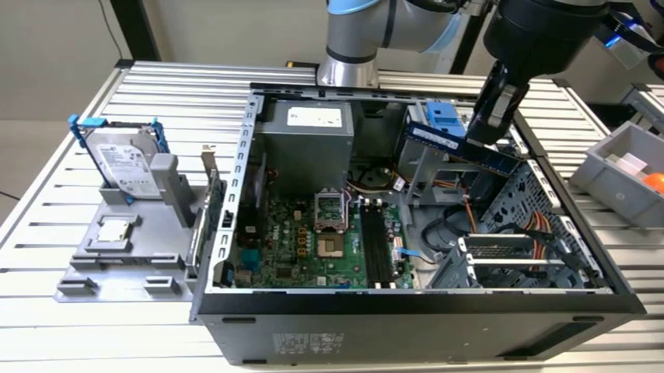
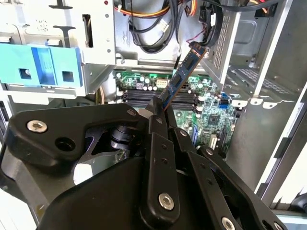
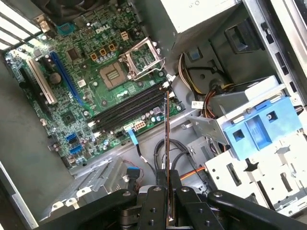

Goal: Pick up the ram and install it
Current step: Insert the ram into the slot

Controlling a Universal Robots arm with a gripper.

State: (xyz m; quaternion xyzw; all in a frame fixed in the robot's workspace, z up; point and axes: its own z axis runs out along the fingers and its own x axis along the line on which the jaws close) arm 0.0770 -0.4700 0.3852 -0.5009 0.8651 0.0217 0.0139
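Exterior view recorded the gripper (image 1: 486, 138) at the upper right of the frame, above the open computer case (image 1: 415, 311). Its fingers were clenched on the ram (image 1: 431, 136). The ram hung tilted, clear of the motherboard (image 1: 301, 249), just beside the blue drive caddy (image 1: 443, 116). The black memory slots (image 1: 375, 249) lay at lower centre of that frame, well apart from the ram and just to the exterior view's right of the CPU socket (image 1: 330, 211). In the second wrist view the stick projected from between the fingers (image 2: 157, 129) toward the board. In the first wrist view it appeared edge-on, overlapping the slots in line of sight. A hard drive (image 1: 123, 163) stood upright outside the case at the exterior view's left.
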